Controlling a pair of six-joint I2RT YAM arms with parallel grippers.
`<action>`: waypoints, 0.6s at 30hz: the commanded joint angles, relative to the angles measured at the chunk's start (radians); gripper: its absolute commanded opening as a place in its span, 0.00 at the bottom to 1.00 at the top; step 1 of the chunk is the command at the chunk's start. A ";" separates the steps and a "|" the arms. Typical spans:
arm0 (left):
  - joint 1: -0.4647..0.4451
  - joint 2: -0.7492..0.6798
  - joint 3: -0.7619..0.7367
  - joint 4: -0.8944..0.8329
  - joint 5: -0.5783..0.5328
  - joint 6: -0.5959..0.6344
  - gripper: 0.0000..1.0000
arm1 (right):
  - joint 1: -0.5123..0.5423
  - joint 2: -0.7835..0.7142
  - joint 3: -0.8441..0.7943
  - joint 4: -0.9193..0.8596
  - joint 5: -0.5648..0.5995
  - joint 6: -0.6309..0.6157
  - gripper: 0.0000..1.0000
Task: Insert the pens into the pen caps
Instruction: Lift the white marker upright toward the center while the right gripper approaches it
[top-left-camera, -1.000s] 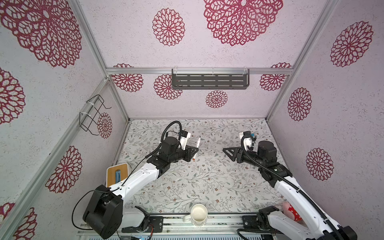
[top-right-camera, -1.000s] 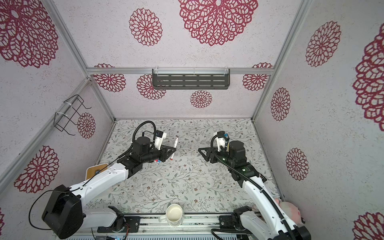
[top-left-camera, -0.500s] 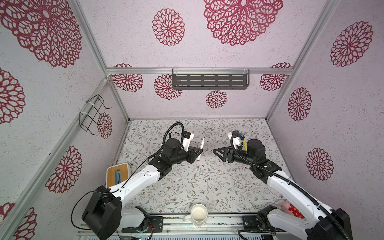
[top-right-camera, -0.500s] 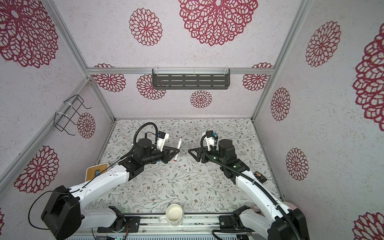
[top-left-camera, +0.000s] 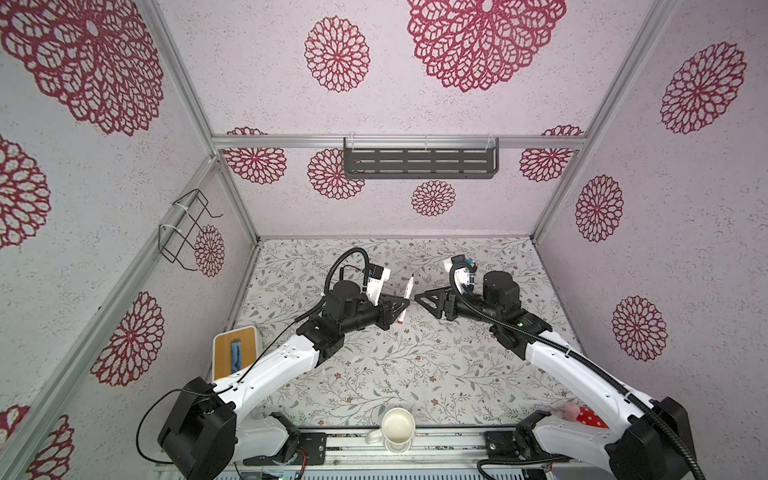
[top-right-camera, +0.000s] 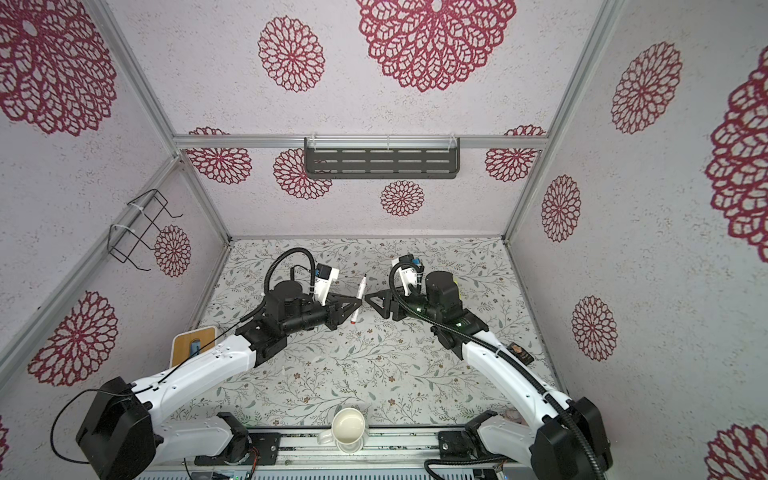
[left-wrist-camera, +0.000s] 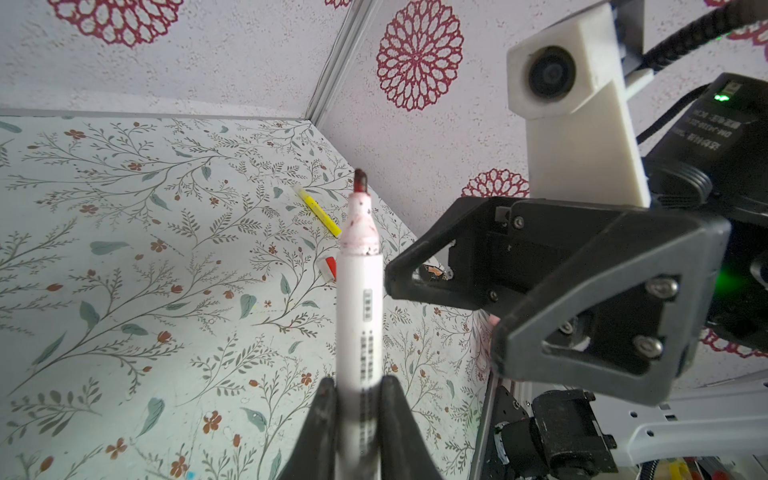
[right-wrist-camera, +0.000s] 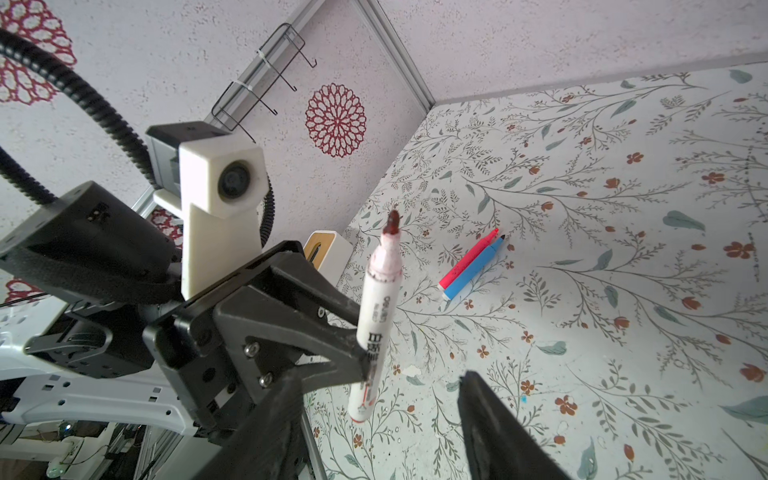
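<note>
The left gripper (left-wrist-camera: 358, 386) pinches the white pen (left-wrist-camera: 359, 291) low on its smooth barrel, with the stained cone and felt nib bare. Beside the pen the right gripper (top-left-camera: 420, 298) stands spread and empty. Beyond the pen lies the stubby red-and-white cap (left-wrist-camera: 328, 268). It likely needs fetching, then pushing on square to the nib.

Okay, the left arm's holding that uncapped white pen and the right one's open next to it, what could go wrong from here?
The right gripper is open and empty while the red cap lies on the table; closing here would cap nothing.
The left gripper pinches the white pen low, so a bump from the right fingers could tilt it.
The bare red nib could smear them.
</note>
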 joint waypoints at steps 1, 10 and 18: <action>-0.029 -0.026 -0.013 0.043 -0.011 -0.001 0.07 | 0.013 0.011 0.048 0.054 -0.004 0.009 0.63; -0.063 -0.032 -0.012 0.046 -0.028 0.000 0.07 | 0.033 0.082 0.109 0.075 0.007 0.026 0.61; -0.075 -0.032 -0.013 0.051 -0.033 0.003 0.07 | 0.043 0.120 0.127 0.096 0.002 0.041 0.59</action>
